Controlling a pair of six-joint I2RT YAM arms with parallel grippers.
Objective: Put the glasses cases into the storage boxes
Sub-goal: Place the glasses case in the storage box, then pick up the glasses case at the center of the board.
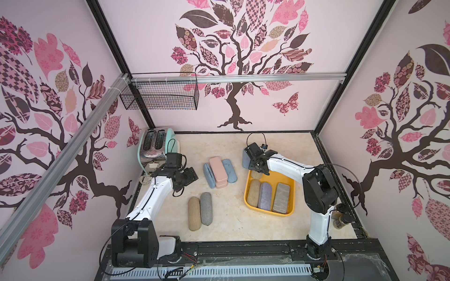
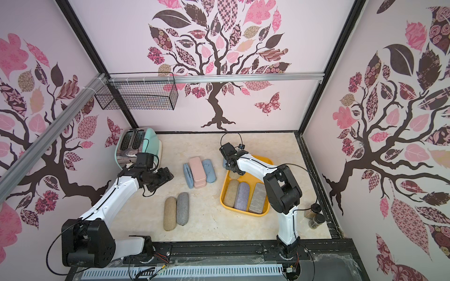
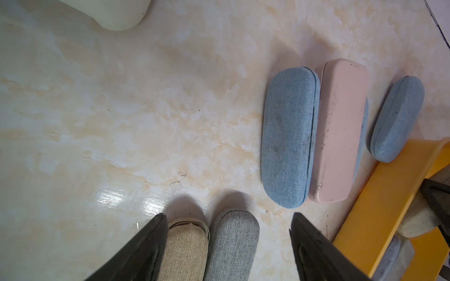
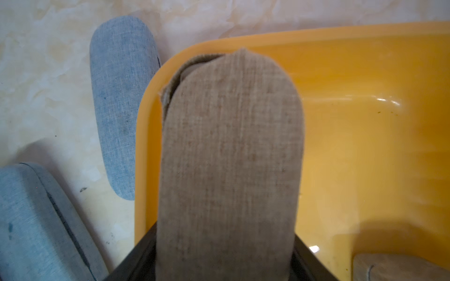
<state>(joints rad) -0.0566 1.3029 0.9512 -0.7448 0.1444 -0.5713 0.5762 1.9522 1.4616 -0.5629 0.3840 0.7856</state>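
My right gripper (image 1: 259, 167) is opening around a tan glasses case (image 4: 229, 158), which hangs over the far-left corner of the yellow storage box (image 1: 269, 211). A tan (image 1: 254, 193), a lavender (image 1: 265, 196) and a grey case (image 1: 281, 198) lie side by side inside that box. On the table lie a blue case on its edge (image 1: 209, 175), stacked pink cases (image 1: 218, 170), another blue case (image 1: 229, 170), a tan (image 1: 194, 217) and grey (image 1: 206, 211) pair, and one blue case (image 1: 246, 158) beside the box. My left gripper (image 3: 227, 215) hovers open above the pair's ends, holding nothing.
A mint toaster (image 1: 155, 146) stands at the back-left corner, just behind my left wrist. A black wire basket (image 1: 160, 95) hangs on the rail above. Two spice jars (image 2: 315, 216) stand by the right edge, next to my right arm's base.
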